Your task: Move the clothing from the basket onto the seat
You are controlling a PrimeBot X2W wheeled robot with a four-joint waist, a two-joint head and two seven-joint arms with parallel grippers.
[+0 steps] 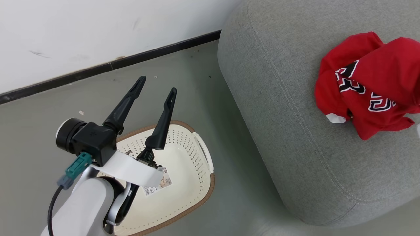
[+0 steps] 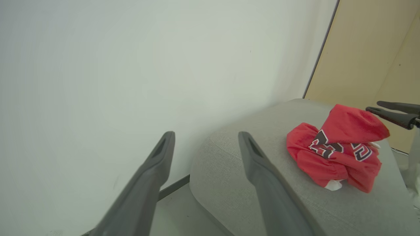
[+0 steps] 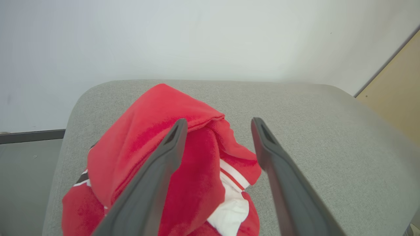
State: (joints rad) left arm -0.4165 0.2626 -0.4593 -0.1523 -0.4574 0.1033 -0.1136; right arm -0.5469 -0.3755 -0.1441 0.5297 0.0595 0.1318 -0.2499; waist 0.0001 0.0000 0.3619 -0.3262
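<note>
Evidently, with the clothing (image 1: 367,85) heaped on the seat (image 1: 279,98) and the basket (image 1: 197,183) to its left showing only its label (image 1: 158,184), the right gripper (image 3: 219,122) above the heap and the left gripper (image 1: 157,84) over the basket both gape, empty.

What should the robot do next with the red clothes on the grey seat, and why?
Probably lower the right gripper onto and grasp the red jersey clothing. Its fingers stand open, the clothing lies heaped on the grey seat, and what shows of the laundry basket holds just a paper label.
</note>
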